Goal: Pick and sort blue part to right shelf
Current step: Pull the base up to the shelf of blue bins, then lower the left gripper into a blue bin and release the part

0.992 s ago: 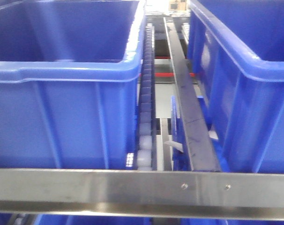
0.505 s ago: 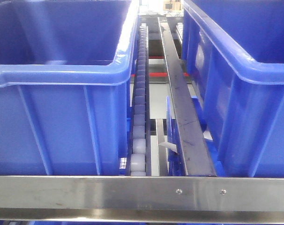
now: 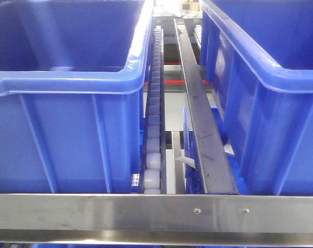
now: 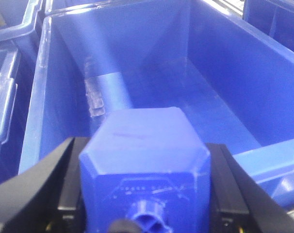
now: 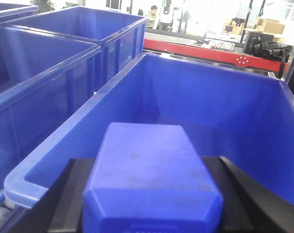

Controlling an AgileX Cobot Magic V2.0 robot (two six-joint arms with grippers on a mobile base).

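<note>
— Checking the left wrist view first: what has the left gripper got?

— Its black fingers are clamped on either side of a blue part, a chunky block with bevelled corners, held above the inside of a large blue bin.

— And the right gripper?

— Same grasp: it is clenched on a second blue part, over the near edge of another deep bin.

— Where does the right shelf show?

— In the front view. A brushed metal front rail runs across the bottom, with a left bin and a right bin behind it. A roller track runs back between them. Neither arm appears there, so I cannot tell which bin each part hangs over.
</note>
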